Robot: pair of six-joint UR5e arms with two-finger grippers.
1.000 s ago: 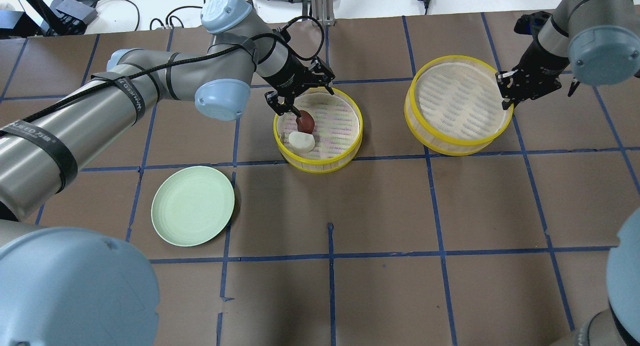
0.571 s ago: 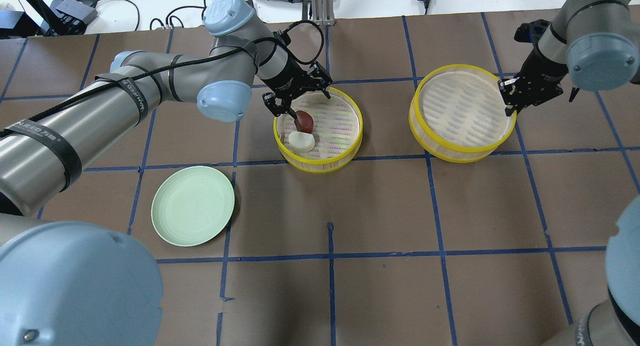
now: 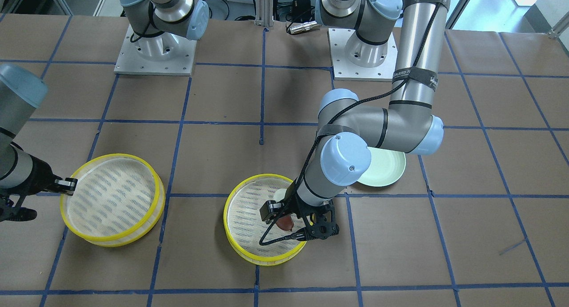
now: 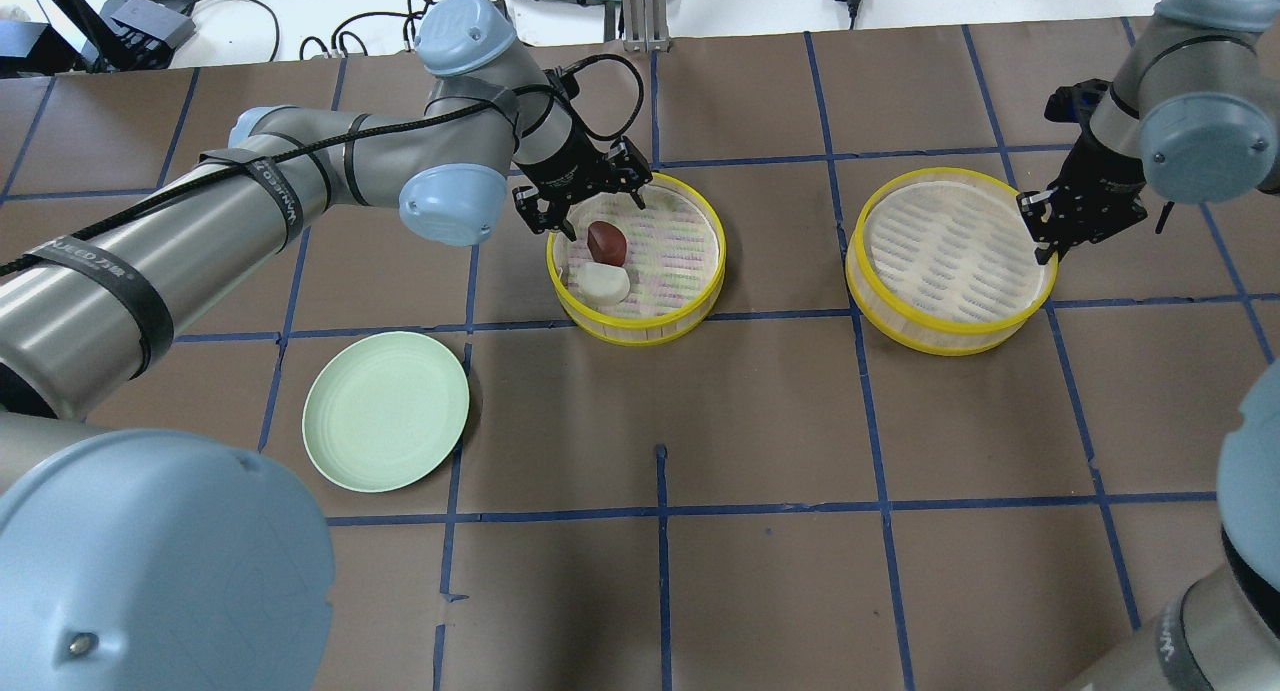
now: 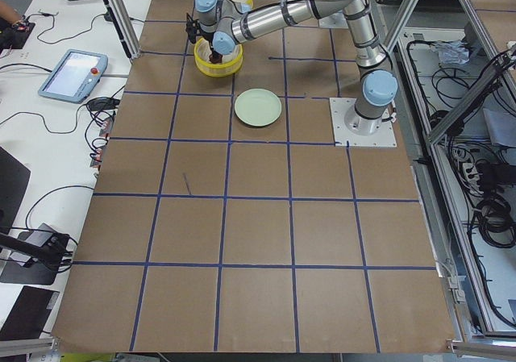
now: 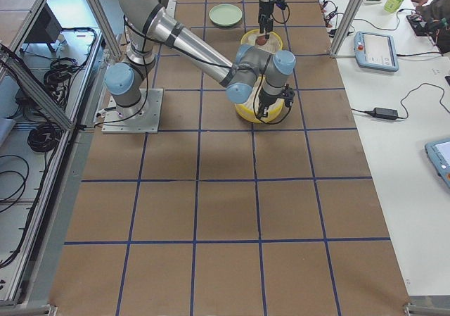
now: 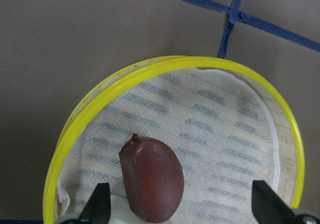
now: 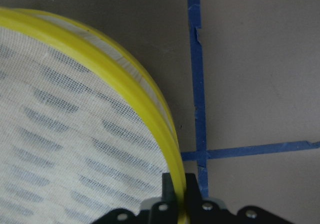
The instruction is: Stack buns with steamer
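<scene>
A dark reddish-brown bun (image 4: pixel 607 241) and a white bun (image 4: pixel 603 283) lie side by side in the left yellow-rimmed steamer tray (image 4: pixel 640 333). My left gripper (image 4: pixel 598 218) is open and empty just above the brown bun. In the left wrist view the brown bun (image 7: pixel 152 179) lies between and below my fingertips (image 7: pixel 100 204). My right gripper (image 4: pixel 1040 236) is shut on the rim of the second, empty steamer tray (image 4: pixel 950 261). The right wrist view shows its jaws pinching that yellow rim (image 8: pixel 125 79). I cannot tell whether this tray rests on the table.
A pale green plate (image 4: pixel 386 411) lies empty on the brown paper at the near left, also seen in the front view (image 3: pixel 386 169). Blue tape lines grid the table. Cables and a pendant lie beyond the far edge.
My left gripper has come down toward the brown bun, which stays in the tray. My right gripper has carried the empty steamer tray nearer to me and slightly right.
</scene>
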